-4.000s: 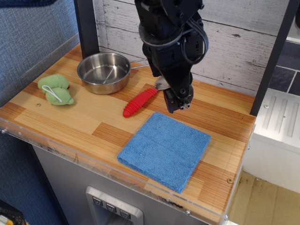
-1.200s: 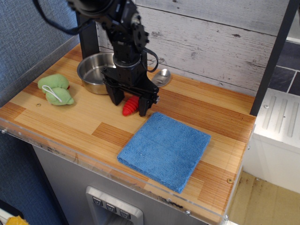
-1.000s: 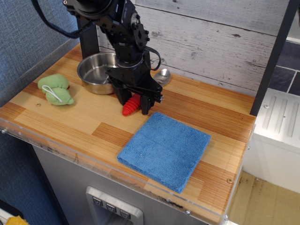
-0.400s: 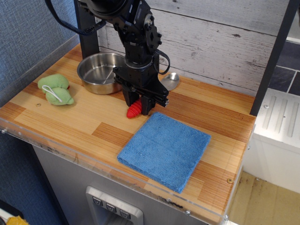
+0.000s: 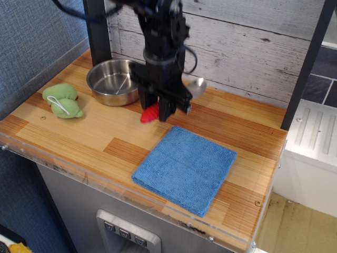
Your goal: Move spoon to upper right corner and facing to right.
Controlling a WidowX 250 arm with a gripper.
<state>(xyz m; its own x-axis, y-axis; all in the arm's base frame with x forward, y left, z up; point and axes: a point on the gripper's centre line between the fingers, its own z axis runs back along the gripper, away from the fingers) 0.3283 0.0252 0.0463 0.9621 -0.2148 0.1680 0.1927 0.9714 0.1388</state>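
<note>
1. Step in hand: carrying. My gripper is pinched on the red handle of the spoon; I judge the spoon lifted clear of the wood, though the blur leaves contact uncertain.
2. Spoon, one. Red handle tip shows below my fingers, pointing toward the front left corner; the silver bowl shows behind the arm, toward the back edge. It sits about midway along the back half of the tabletop, near the pan.
3. Upper right corner, one. Bare wood, well apart from the spoon; the task is not yet done.
4. Next move, as I judge it: travel along the back edge toward that corner, turn the wrist so the spoon faces right, lower, then release. The dark post near the corner needs clearance.
5. Steel pan, one, near the back left corner.
6. Green soft toy, one, by the left edge.
7. Blue cloth, one, toward the front edge.
</note>
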